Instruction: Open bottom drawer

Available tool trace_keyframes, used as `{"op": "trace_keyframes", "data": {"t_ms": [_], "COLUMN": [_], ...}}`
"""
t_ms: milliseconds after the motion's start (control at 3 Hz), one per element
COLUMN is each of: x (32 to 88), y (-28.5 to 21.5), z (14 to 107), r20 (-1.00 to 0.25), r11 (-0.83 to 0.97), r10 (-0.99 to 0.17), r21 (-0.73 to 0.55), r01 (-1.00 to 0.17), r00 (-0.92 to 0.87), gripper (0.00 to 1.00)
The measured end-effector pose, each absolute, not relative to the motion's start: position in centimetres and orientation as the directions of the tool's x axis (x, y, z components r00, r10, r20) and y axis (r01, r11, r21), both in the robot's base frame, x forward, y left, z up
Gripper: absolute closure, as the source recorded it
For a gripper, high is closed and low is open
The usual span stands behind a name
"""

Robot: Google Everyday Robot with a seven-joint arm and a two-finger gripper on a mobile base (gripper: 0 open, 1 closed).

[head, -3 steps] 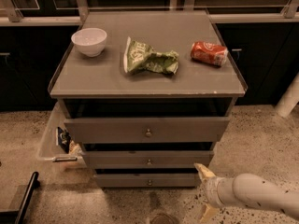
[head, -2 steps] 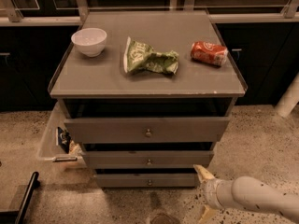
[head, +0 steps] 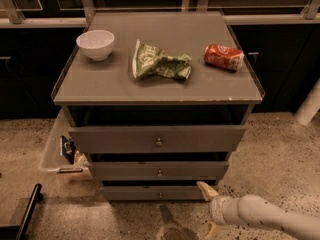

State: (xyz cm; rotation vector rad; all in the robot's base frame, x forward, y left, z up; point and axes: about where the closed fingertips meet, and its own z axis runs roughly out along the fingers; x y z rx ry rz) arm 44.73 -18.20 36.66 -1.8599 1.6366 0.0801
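Speckled floor fronts the chest (head: 165, 91); the gripper (head: 206, 209) now sits farther left, beside the right end of the bottom drawer (head: 135, 193). It is spread wide and empty, so the knob (head: 160, 195) is not yet grasped.

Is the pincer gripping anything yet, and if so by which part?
Nothing is held. The pincer is open, low beside the right end of the bottom drawer, away from its knob.

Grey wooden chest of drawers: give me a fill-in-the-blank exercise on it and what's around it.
The red soda can lies on its ___.
The white round bowl stands ___ of the crumpled green snack bag.
The robot's gripper is by the ___ end of the slim grey bottom drawer.
Missing: side; left; right.
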Motion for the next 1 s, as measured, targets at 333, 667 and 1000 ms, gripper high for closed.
{"op": "trace_keyframes", "data": {"t_ms": [333, 667, 1000], "x": [45.6, 45.9, 45.9], "y": [-17.4, -17.0, -17.0], "z": [33.3, 29.9, 29.9], "r20": [-0.486, -0.512, -0.512], "r11": [-0.050, -0.073, -0.073], "r10": [-0.831, -0.809, -0.809], "r21": [-0.420, -0.400, -0.400], "r01": [-0.906, -0.914, -0.914], "r00": [0.271, 0.289, 0.289], "gripper": [0.00, 0.00, 0.00]}}
